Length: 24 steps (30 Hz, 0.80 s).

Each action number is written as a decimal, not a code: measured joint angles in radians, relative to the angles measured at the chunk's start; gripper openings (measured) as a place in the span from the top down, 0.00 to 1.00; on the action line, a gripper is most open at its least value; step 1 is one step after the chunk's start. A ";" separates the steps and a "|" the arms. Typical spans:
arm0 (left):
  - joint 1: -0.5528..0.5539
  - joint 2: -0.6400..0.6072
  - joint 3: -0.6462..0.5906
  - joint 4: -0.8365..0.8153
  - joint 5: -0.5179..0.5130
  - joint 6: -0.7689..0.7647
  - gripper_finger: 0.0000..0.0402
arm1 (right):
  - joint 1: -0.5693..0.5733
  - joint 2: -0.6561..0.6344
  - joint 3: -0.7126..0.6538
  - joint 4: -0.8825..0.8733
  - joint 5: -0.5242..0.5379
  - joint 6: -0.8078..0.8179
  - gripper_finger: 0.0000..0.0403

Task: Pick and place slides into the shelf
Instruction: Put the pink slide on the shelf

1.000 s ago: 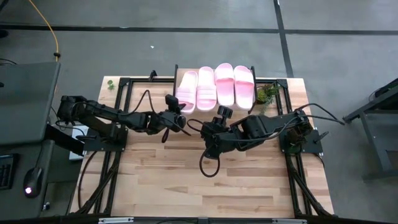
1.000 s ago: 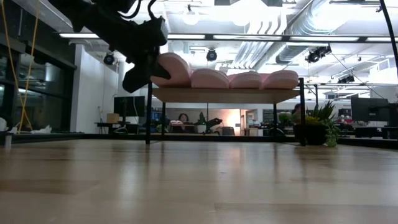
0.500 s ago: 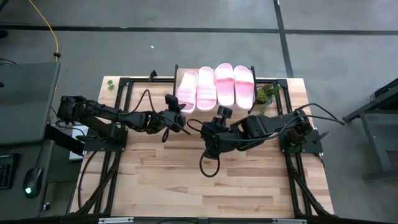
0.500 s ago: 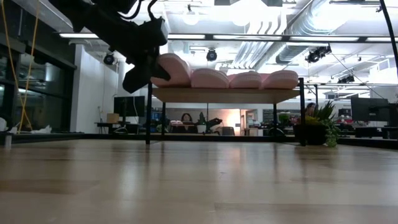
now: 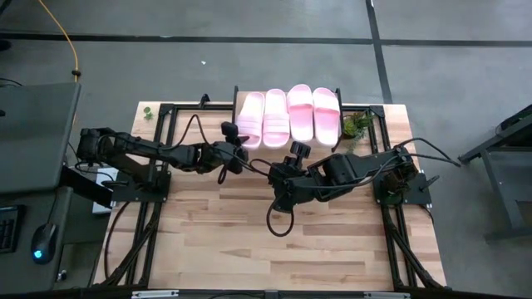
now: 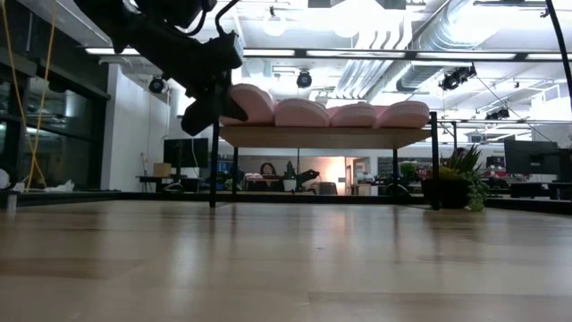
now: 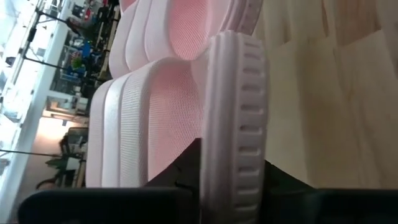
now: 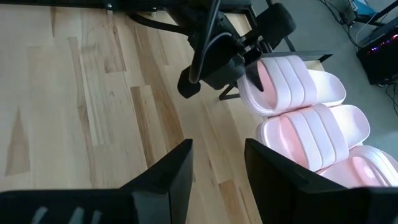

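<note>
Four pale pink slides lie side by side on the shelf (image 6: 357, 137) at the table's far edge. My left gripper (image 5: 241, 147) is shut on the leftmost slide (image 5: 251, 116), at its near end; it also shows in the low view (image 6: 214, 109). The three other slides (image 5: 299, 112) rest sole down on the plank top. My right gripper (image 5: 277, 181) hovers open and empty over the table's middle, a little nearer than the shelf. My left gripper pinches the leftmost slide's sole at its near end (image 7: 233, 143) between its two fingers, one on the footbed side and one on the underside. The fingers (image 7: 180, 180) come from the table's left and near side, roughly level. The slide's far part lies on the shelf top (image 6: 259, 103).
A small potted plant (image 5: 357, 124) stands just right of the shelf. The bare wooden tabletop (image 5: 274, 249) stretches toward the near edge. Black frame rails (image 5: 137, 224) run along both sides of the table.
My left gripper has moved slightly toward the shelf while staying shut on the leftmost slide, and the slide's near end has shifted a little with it. My right arm has kept still.
</note>
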 joint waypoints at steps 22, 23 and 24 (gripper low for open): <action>-0.001 0.001 0.000 -0.019 -0.011 -0.078 0.46 | 0.000 0.000 0.000 0.000 0.001 0.000 0.66; -0.001 0.001 0.000 -0.019 -0.012 -0.080 0.47 | 0.000 0.000 0.000 0.000 0.000 0.000 0.66; -0.001 0.001 0.000 -0.018 -0.015 -0.080 0.47 | 0.000 0.000 0.000 0.000 0.001 0.000 0.66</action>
